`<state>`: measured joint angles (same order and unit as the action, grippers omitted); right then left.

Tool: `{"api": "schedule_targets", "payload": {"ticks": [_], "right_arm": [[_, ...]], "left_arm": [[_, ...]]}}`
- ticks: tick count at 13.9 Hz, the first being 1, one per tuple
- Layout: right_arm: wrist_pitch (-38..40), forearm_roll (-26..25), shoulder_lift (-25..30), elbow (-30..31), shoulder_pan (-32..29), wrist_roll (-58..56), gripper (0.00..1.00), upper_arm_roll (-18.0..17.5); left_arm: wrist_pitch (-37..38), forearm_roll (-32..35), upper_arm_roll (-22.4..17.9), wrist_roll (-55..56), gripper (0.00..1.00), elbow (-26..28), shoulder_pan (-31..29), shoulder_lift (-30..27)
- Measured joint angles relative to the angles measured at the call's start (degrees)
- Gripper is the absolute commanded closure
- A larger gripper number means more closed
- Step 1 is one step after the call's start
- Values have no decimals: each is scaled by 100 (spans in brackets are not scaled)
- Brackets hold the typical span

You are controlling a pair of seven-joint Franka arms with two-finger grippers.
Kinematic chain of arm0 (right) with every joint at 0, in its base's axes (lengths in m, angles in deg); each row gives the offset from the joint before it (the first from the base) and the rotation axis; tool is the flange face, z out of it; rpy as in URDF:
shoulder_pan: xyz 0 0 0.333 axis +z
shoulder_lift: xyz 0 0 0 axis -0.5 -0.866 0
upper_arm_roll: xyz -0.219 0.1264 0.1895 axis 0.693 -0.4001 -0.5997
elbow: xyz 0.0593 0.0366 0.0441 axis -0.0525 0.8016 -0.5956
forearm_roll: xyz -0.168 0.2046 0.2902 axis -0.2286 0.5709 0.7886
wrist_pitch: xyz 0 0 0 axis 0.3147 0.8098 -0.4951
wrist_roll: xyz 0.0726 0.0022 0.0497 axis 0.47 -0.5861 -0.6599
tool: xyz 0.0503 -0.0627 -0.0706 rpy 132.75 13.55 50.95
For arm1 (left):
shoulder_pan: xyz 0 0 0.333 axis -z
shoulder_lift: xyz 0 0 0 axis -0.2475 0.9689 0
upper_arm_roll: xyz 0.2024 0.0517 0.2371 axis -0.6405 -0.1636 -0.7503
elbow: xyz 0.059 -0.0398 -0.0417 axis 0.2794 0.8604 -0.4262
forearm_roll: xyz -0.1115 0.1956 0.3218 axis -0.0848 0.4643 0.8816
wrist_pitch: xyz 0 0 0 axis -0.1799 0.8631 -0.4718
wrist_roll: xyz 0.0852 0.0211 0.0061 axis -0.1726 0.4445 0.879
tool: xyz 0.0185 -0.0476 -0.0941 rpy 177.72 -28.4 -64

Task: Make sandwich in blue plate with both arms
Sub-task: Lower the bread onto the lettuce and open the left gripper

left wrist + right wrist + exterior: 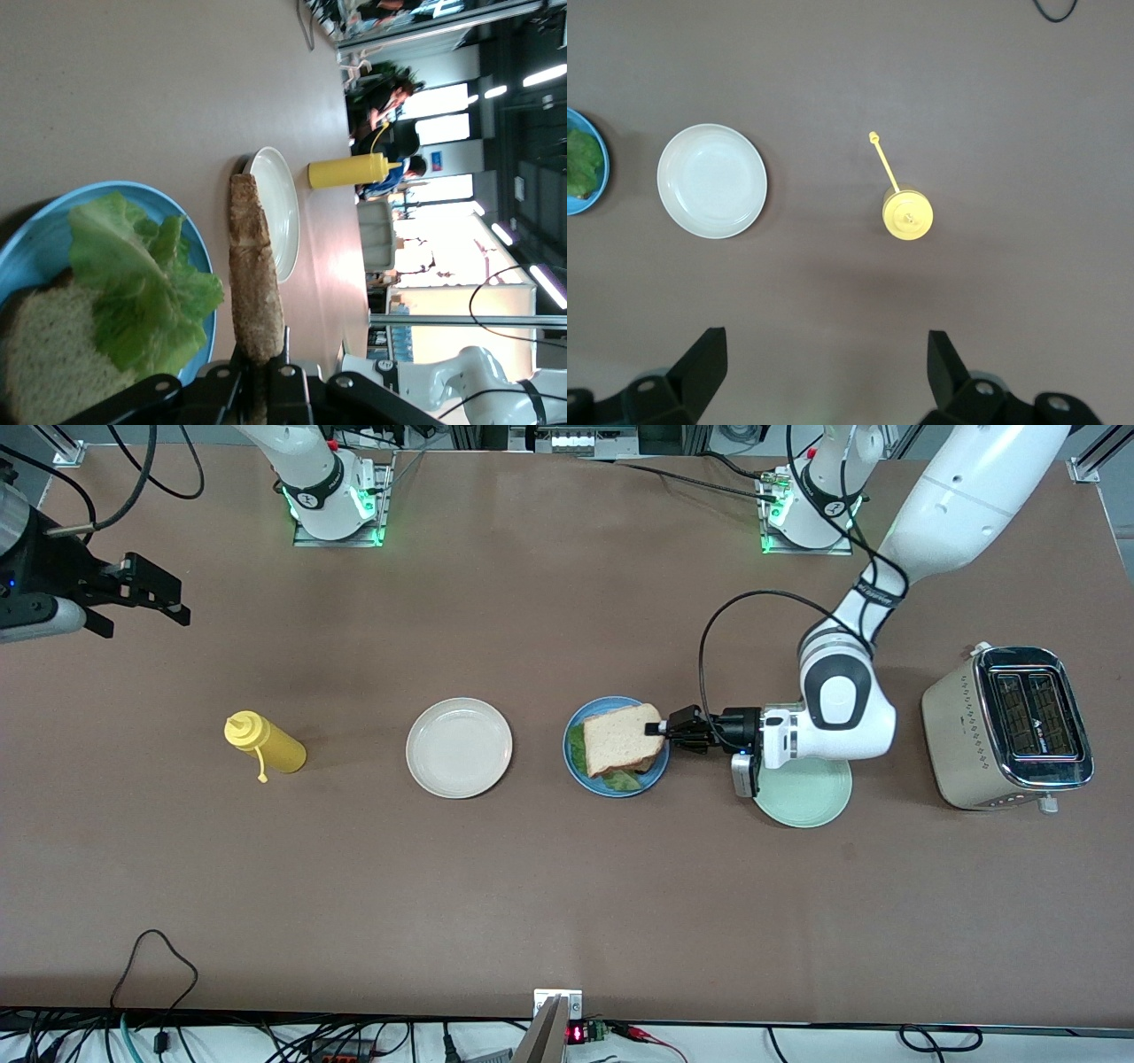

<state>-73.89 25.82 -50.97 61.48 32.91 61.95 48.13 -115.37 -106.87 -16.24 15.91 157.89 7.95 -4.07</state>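
The blue plate [572,760] sits mid-table and holds a bread slice [49,363] with a crinkled green lettuce leaf [142,283] on it. My left gripper [660,728] is shut on the edge of a second bread slice [620,737], which it holds just over the lettuce [623,780] and the plate. In the left wrist view that slice [255,283] shows edge-on, clamped in the left gripper [263,390] above the blue plate [53,221]. My right gripper [146,615] waits open in the air over the right arm's end of the table. In its own view the right gripper [824,354] holds nothing.
A cream-white plate [459,747] lies beside the blue plate toward the right arm's end, and a yellow squeeze bottle [266,746] stands upright past it. A mint-green plate [811,797] sits under the left wrist. A toaster [1010,726] stands at the left arm's end.
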Motion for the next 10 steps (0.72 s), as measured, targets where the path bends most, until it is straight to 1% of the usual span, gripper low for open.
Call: {"api": "schedule_targets", "payload": {"ticks": [1, 2, 3, 4, 8, 10], "right_arm": [[-74, -4, 92, 132, -84, 0, 0, -46], [-112, -6, 150, 219, -147, 0, 0, -66], [-124, -6, 166, 244, -184, 0, 0, -70], [-132, -6, 163, 244, -202, 17, 0, -71], [-265, -5, 113, 246, -254, 99, 0, -72], [-406, -23, 75, 248, -275, 65, 0, -72]], "left_arm": [[-8, -286, -1, -406, 94, 9, 48, 191], [-46, -413, -2, -638, 73, 7, 98, 348], [-133, -450, -1, -759, 7, 1, 140, 449], [-230, -452, -2, -808, 0, -2, 165, 501], [-581, -410, -4, -869, 0, 0, 213, 498], [-681, -57, -12, -876, 0, 76, 225, 359]]}}
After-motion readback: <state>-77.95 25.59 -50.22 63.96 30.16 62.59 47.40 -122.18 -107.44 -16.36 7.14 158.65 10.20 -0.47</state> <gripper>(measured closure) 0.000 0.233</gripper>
